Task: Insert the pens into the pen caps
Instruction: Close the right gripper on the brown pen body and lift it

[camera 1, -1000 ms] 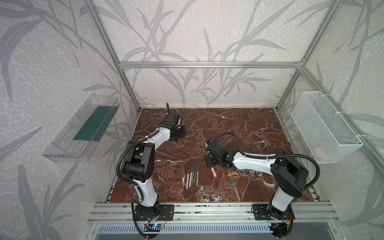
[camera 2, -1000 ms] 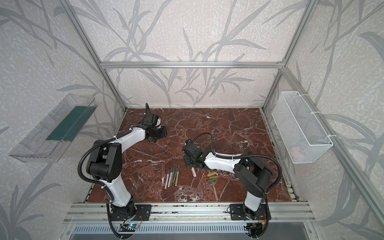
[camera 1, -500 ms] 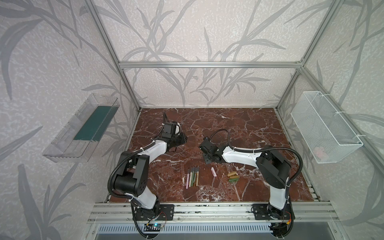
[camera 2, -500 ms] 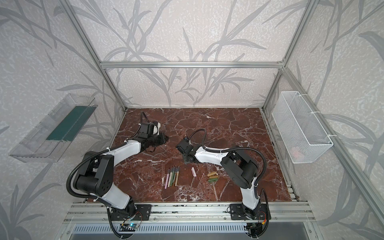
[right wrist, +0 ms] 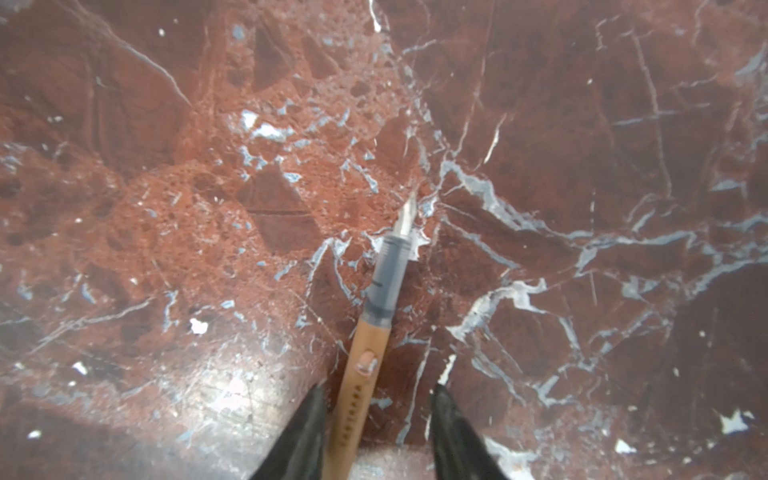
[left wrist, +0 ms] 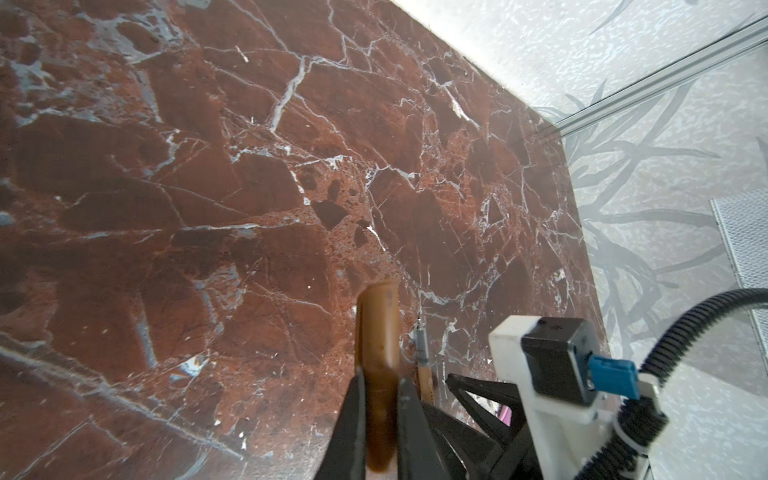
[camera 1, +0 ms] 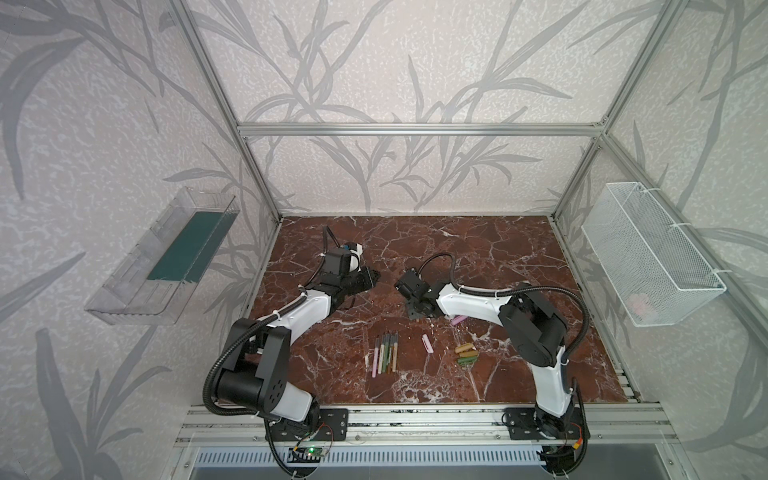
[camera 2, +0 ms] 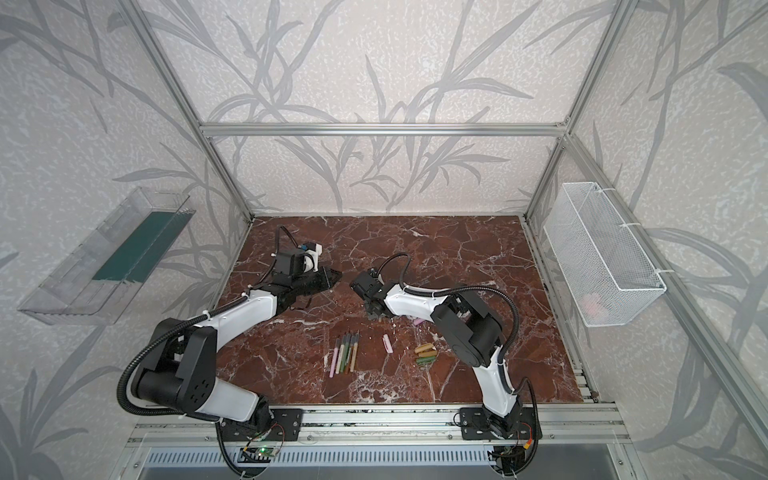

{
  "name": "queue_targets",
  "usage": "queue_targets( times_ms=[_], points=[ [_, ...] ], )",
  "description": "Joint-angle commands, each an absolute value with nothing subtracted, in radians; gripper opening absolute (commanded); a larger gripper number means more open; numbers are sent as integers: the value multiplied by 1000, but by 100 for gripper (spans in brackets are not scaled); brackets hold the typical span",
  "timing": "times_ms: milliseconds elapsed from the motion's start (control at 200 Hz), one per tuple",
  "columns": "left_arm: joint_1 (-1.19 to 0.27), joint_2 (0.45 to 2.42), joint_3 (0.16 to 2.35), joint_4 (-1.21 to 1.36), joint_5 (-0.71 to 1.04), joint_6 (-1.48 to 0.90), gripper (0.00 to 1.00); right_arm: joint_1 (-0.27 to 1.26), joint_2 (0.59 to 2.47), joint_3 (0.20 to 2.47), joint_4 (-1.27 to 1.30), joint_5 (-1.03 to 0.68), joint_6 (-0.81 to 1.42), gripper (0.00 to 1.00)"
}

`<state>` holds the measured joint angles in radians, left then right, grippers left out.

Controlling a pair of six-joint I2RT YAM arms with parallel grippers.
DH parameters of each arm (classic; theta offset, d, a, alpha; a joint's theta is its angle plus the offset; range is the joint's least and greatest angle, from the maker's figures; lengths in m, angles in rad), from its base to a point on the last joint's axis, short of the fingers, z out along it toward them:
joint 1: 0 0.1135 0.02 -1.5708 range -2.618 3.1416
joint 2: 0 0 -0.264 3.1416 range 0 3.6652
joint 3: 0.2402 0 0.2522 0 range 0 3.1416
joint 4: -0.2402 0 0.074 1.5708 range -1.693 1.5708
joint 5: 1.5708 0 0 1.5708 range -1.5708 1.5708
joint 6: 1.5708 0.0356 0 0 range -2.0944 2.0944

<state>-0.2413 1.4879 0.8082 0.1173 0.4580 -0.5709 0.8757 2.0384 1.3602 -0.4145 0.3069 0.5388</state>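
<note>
My left gripper [left wrist: 380, 378] is shut on a brown pen cap [left wrist: 378, 324], which sticks out past the fingertips above the marble floor. My right gripper [right wrist: 377, 388] is open around a tan pen [right wrist: 374, 332] with a grey grip and a bare nib. The pen leans on one finger and a gap shows at the other. In both top views the left gripper [camera 1: 372, 277] [camera 2: 334, 276] and right gripper [camera 1: 417, 309] [camera 2: 374, 311] are close together mid-floor. Several pens [camera 1: 384, 353] lie in a row near the front. One pink cap [camera 1: 427, 344] lies beside them, another [camera 1: 459, 320] by the right arm.
A small pile of gold and green caps [camera 1: 466, 355] lies front right. A white wire basket [camera 1: 648, 257] hangs on the right wall. On the left wall hangs a clear tray [camera 1: 166, 257]. Aluminium rails edge the floor.
The left arm has kept its gripper in about the same place. The right arm's gripper has shifted a little to the left. The loose pens and caps have not moved.
</note>
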Motion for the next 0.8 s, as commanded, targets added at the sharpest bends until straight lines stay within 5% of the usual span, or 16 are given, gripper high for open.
queue_targets(
  times_ms=[0, 285, 465, 795],
  points=[
    [-253, 1444, 788, 164, 487, -595, 0, 876, 2021, 1320, -410, 299, 580, 34],
    [-271, 1392, 762, 161, 480, -597, 0, 879, 2008, 1264, -363, 296, 615, 30],
    [-273, 1379, 747, 194, 490, -611, 0, 879, 2037, 1273, -371, 291, 612, 12],
    [-298, 1331, 690, 351, 541, -713, 0, 879, 1857, 1129, -233, 213, 574, 0]
  ],
)
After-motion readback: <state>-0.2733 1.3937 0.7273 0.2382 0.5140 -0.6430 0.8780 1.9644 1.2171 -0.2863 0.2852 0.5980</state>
